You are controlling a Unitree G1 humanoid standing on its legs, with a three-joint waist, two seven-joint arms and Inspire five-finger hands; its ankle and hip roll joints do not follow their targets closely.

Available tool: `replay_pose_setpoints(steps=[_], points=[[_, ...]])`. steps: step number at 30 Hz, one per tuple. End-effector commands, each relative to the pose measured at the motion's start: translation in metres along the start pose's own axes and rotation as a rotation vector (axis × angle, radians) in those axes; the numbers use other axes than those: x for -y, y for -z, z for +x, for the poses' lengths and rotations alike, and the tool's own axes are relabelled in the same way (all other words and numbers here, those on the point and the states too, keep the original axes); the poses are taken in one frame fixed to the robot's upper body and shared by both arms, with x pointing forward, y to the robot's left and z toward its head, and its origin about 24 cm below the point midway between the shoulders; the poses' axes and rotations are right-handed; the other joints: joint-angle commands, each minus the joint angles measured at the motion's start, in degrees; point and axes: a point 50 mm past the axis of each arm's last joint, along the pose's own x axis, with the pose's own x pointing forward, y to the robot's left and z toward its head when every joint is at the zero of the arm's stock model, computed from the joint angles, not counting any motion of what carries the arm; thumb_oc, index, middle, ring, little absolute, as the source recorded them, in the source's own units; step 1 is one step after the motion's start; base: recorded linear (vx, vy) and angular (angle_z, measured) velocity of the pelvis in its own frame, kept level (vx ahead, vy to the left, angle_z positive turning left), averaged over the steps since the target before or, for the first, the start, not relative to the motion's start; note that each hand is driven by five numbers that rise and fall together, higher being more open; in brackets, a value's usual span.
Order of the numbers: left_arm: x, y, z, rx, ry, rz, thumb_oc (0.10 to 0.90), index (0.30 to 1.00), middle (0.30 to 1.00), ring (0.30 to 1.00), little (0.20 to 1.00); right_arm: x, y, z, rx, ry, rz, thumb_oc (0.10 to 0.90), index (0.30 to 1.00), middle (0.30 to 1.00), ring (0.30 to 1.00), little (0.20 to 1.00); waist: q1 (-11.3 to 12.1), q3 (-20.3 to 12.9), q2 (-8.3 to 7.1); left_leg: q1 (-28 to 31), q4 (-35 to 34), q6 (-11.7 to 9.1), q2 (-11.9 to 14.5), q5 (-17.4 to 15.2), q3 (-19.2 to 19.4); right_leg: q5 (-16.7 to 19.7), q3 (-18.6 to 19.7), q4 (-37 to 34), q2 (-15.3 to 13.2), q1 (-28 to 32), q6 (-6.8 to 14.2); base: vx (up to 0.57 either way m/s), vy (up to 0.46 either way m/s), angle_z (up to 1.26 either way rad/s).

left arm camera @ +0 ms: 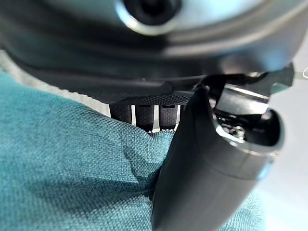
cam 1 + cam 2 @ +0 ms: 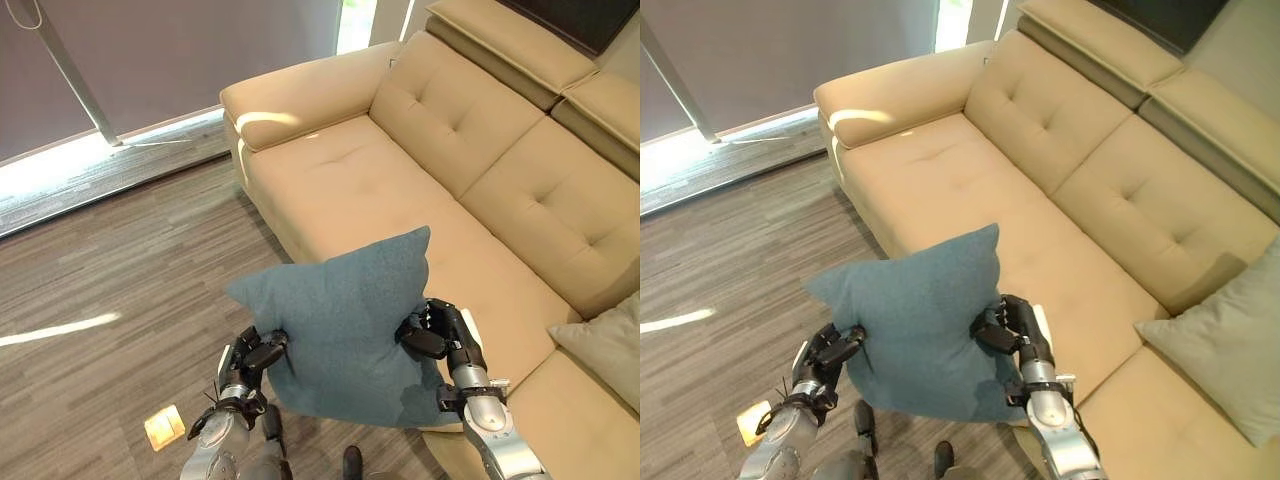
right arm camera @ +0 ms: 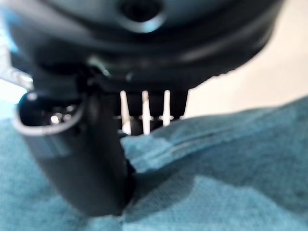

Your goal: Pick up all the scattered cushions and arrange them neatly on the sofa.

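I hold a teal-blue cushion (image 2: 345, 325) upright in the air between both hands, in front of the beige sofa (image 2: 400, 190). My left hand (image 2: 258, 355) pinches its left edge and my right hand (image 2: 432, 330) pinches its right edge. In the left wrist view the thumb (image 1: 202, 163) presses into the teal cloth (image 1: 72, 168) against the fingers. In the right wrist view the thumb (image 3: 82, 159) clamps the cushion's seam (image 3: 202, 173). The cushion hangs just off the sofa's front edge, over the floor.
A grey cushion (image 2: 1230, 345) leans on the sofa seat at the right. The sofa's left armrest (image 2: 300, 95) and long seat lie beyond the blue cushion. Wood-pattern floor (image 2: 110, 290) spreads to the left, with a bright window strip and a slanted pole (image 2: 75, 75) behind.
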Motion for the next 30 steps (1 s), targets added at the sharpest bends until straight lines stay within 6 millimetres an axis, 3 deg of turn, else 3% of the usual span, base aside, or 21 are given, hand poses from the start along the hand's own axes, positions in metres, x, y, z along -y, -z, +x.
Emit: replay_pose_setpoints(steps=[1,4,6,7,10,12,13,17,20,22,23,24,26,27,29,30], points=[[0.074,-0.053,-0.002,0.286,0.395,0.043,0.4,0.3,0.3,0.3,0.3,-0.029,-0.087,0.015,0.43,-0.11,0.137,0.4,0.3,0.3,0.3,0.3,1.0,-4.9,-1.85,0.5,4.6,-3.0,1.0,-9.6,-0.7,7.4,1.9,4.7,0.3,-0.9,2.2,0.12,0.099,0.17],[0.074,-0.053,-0.001,0.285,0.396,0.043,0.4,0.3,0.3,0.3,0.3,-0.031,-0.086,0.015,0.429,-0.121,0.136,0.4,0.3,0.3,0.3,0.3,0.2,-4.9,-1.59,2.6,2.9,-3.1,0.3,-10.0,-1.6,6.0,2.6,2.9,2.3,-3.4,1.2,0.22,0.078,0.24],[0.075,-0.048,-0.002,0.266,0.406,0.041,0.4,0.3,0.3,0.3,0.3,-0.029,-0.086,0.016,0.424,-0.117,0.136,0.4,0.3,0.3,0.3,0.3,-0.8,-5.0,-1.68,4.3,1.9,-3.2,-0.8,-10.9,-2.7,4.7,2.9,-4.9,5.2,-5.6,0.1,0.24,0.038,0.27],[0.075,-0.048,-0.002,0.265,0.406,0.04,0.4,0.3,0.3,0.3,0.3,-0.029,-0.086,0.016,0.424,-0.117,0.136,0.4,0.3,0.3,0.3,0.3,-0.9,-4.9,-1.61,4.6,1.8,-3.2,-0.8,-11.0,-2.9,4.7,2.7,-5.0,5.2,-5.3,0.1,0.25,0.025,0.33],[0.076,-0.045,-0.001,0.251,0.415,0.032,0.4,0.3,0.3,0.3,0.3,-0.026,-0.081,0.016,0.404,-0.102,0.151,0.4,0.3,0.3,0.3,0.3,-3.0,-4.3,-2.69,8.6,1.7,-3.0,-3.8,-13.9,-6.8,9.4,4.2,-16.8,8.8,-10.4,0.9,0.31,0.003,0.33],[0.076,-0.046,0.0,0.255,0.414,0.034,0.4,0.3,0.3,0.3,0.3,-0.026,-0.08,0.016,0.399,-0.101,0.155,0.4,0.3,0.3,0.3,0.3,-3.4,-4.1,-2.78,9.6,1.9,-2.9,-4.4,-14.8,-7.7,10.7,2.6,-18.5,9.0,-11.0,1.4,0.31,-0.023,0.46],[0.077,-0.046,0.0,0.257,0.42,0.036,0.4,0.3,0.3,0.3,0.3,-0.026,-0.078,0.015,0.393,-0.1,0.158,0.4,0.3,0.3,0.3,0.3,-3.5,-3.8,-3.02,10.6,2.7,-2.9,-5.2,-16.0,-8.2,11.7,-0.6,-19.0,8.4,-11.6,1.9,0.28,-0.046,0.28],[0.079,-0.04,-0.003,0.242,0.435,0.015,0.4,0.3,0.3,0.3,0.3,-0.02,-0.072,0.01,0.382,-0.094,0.139,0.4,0.3,0.3,0.3,0.3,-4.3,-5.5,-2.58,13.4,5.6,-2.7,-6.4,-20.1,-9.4,12.2,0.8,-18.7,7.7,-8.6,0.0,0.3,-0.045,0.37],[0.082,-0.036,-0.004,0.231,0.445,0.001,0.4,0.3,0.3,0.3,0.3,-0.016,-0.069,0.009,0.37,-0.091,0.12,0.4,0.3,0.3,0.3,0.3,-5.0,-6.3,-1.73,13.6,9.6,-4.0,-6.0,-21.3,-9.1,11.7,0.0,-18.3,7.2,-6.8,-0.9,0.26,-0.04,0.29],[0.084,-0.036,-0.005,0.23,0.45,-0.011,0.4,0.3,0.3,0.3,0.3,-0.012,-0.067,0.008,0.364,-0.084,0.113,0.4,0.3,0.3,0.3,0.3,-5.4,-6.2,-1.53,10.5,20.0,-7.2,-5.2,-18.6,-7.9,10.9,-0.2,-18.1,6.7,-4.3,-1.9,0.22,-0.047,0.21],[0.083,-0.036,-0.005,0.232,0.445,-0.016,0.4,0.3,0.3,0.3,0.3,-0.008,-0.068,0.009,0.366,-0.079,0.1,0.4,0.3,0.3,0.3,0.3,-4.9,-5.6,-2.14,6.7,28.4,-9.3,-4.0,-15.9,-5.9,9.6,0.0,-18.4,6.2,-2.0,-3.0,0.15,-0.034,0.22],[0.083,-0.036,-0.004,0.232,0.445,-0.016,0.4,0.3,0.3,0.3,0.3,-0.008,-0.068,0.009,0.366,-0.079,0.1,0.4,0.3,0.3,0.3,0.3,-4.9,-5.6,-2.08,6.6,28.7,-9.3,-3.9,-16.1,-5.9,9.6,0.1,-18.4,6.3,-2.0,-3.1,0.15,-0.038,-0.03],[0.082,-0.034,-0.005,0.22,0.437,-0.023,0.4,0.3,0.3,0.3,0.3,-0.005,-0.066,0.009,0.352,-0.07,0.105,0.4,0.3,0.3,0.3,0.3,-4.3,-5.4,-3.0,3.1,31.7,-9.0,-1.3,-16.3,-3.3,8.0,0.7,-18.7,5.6,-0.3,-3.8,0.16,-0.019,-0.39],[0.08,-0.031,-0.005,0.201,0.436,-0.016,0.4,0.3,0.3,0.3,0.3,-0.004,-0.064,0.01,0.342,-0.063,0.108,0.4,0.3,0.3,0.3,0.3,-3.7,-5.5,-3.89,0.5,29.1,-7.4,0.1,-18.1,-2.8,7.1,1.7,-19.0,4.8,0.8,-3.7,0.16,0.003,-0.26],[0.08,-0.029,-0.006,0.192,0.438,-0.011,0.4,0.3,0.3,0.3,0.3,-0.004,-0.064,0.01,0.34,-0.059,0.105,0.4,0.3,0.3,0.3,0.3,-3.3,-5.5,-4.22,-0.1,26.4,-6.6,0.5,-19.5,-3.1,6.5,2.2,-19.3,4.6,1.5,-3.5,0.16,0.023,-0.24],[0.08,-0.029,-0.006,0.191,0.44,-0.009,0.4,0.3,0.3,0.3,0.3,-0.004,-0.064,0.01,0.339,-0.057,0.106,0.4,0.3,0.3,0.3,0.3,-3.0,-5.4,-4.26,-0.7,23.1,-6.5,0.9,-18.5,-4.3,6.1,2.7,-19.4,4.8,1.9,-3.3,0.21,0.046,-0.24]])
